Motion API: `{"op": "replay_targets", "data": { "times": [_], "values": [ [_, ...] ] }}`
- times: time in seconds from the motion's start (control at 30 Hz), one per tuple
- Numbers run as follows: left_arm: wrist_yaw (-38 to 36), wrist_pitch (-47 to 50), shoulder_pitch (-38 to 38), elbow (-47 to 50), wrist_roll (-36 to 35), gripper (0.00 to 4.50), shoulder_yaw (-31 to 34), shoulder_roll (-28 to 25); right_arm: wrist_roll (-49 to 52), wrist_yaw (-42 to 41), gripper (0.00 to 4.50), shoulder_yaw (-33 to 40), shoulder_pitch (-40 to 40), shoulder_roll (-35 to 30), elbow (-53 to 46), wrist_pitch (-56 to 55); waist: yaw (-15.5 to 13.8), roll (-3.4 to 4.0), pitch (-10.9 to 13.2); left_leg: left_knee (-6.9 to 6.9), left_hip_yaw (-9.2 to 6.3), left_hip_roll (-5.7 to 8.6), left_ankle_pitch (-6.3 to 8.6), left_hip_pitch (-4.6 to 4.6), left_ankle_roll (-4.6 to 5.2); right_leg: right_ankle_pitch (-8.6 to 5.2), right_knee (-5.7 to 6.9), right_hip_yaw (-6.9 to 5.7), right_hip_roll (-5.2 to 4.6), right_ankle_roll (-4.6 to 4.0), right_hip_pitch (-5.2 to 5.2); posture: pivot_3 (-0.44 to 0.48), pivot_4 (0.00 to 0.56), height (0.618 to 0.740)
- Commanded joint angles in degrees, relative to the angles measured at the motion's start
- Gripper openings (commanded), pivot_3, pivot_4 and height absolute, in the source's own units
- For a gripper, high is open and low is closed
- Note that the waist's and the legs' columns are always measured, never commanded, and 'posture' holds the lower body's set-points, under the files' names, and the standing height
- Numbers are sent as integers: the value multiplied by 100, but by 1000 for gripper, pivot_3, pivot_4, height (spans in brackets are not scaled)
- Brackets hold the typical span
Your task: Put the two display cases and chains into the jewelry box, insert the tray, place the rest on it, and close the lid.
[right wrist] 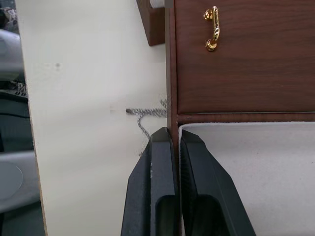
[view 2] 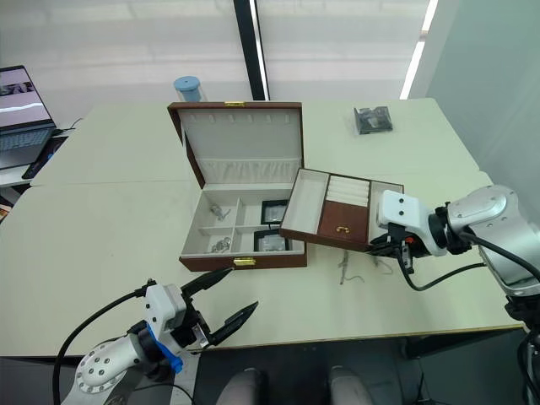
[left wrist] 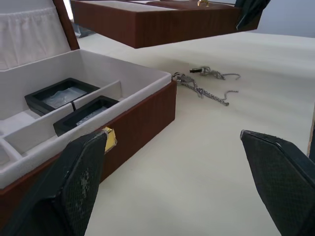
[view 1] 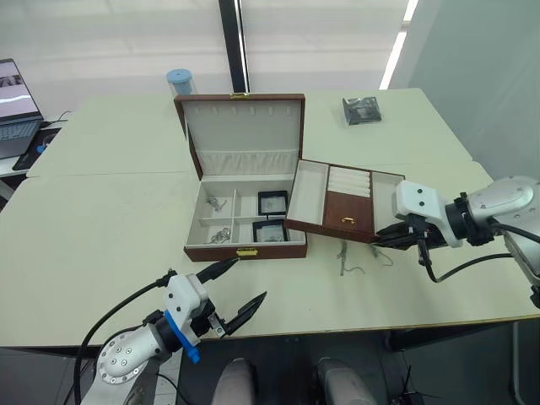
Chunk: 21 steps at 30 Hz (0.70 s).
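The jewelry box (view 1: 245, 251) stands open at the table's middle, its lid (view 1: 242, 126) upright behind it. Both display cases (view 1: 272, 202) (view 1: 269, 231) lie in its right compartments, and chains (view 1: 221, 234) lie in the left ones. More chains (view 1: 344, 257) rest on the table just right of the box. The tray (view 1: 342, 201) hangs lifted over the box's right edge. My right gripper (right wrist: 173, 133) is shut on the tray's side wall, one finger on each side of it. My left gripper (view 1: 251, 278) is open and holds nothing, near the table's front edge, in front of the box.
A dark grey packet (view 1: 362, 110) lies at the far right of the table. A blue-lidded container (view 1: 180, 82) stands behind the lid. A laptop (view 1: 17, 105) sits at the far left.
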State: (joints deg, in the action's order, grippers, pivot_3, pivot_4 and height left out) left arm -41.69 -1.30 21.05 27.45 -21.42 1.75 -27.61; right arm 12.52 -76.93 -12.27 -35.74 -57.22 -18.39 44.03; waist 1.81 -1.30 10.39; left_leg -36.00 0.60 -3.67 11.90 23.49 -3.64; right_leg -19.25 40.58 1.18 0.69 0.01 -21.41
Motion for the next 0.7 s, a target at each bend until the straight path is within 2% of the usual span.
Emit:
{"op": "replay_targets", "data": {
  "times": [0.03, 0.27, 0.47, 0.7],
  "values": [
    [272, -52, 266, 400, 47, 4500, 124, 115, 78, -94, 20, -303, -406, 175, -212, -20, 6, 0, 0, 0, 0, -1, 0, 0, 0, 0, 0, 1, 0, 0, 0, 0, 150, 740],
    [764, -169, 856, 729, 271, 4500, 187, 415, -174, 221, 20, -1170, -1259, 914, 41, 426, 1, -2, 1, 0, -8, -2, 0, 1, 0, 0, -1, -1, -1, -1, -2, 0, 150, 740],
    [1017, -467, 1222, 684, 470, 4500, 87, 752, -622, 911, 20, -1954, -1949, 2168, 652, 692, 21, -2, 1, 0, -11, -6, 0, 4, 1, 1, 1, -1, -1, -2, -8, 0, 150, 740],
    [1279, -893, 1511, 512, 674, 4500, 162, 1114, -792, 1255, 20, -2209, -2567, 3053, 1470, 904, 0, -7, -2, -5, -15, -3, 0, 29, 1, 1, 4, -6, -4, -3, -27, 0, 150, 740]
  ]
}}
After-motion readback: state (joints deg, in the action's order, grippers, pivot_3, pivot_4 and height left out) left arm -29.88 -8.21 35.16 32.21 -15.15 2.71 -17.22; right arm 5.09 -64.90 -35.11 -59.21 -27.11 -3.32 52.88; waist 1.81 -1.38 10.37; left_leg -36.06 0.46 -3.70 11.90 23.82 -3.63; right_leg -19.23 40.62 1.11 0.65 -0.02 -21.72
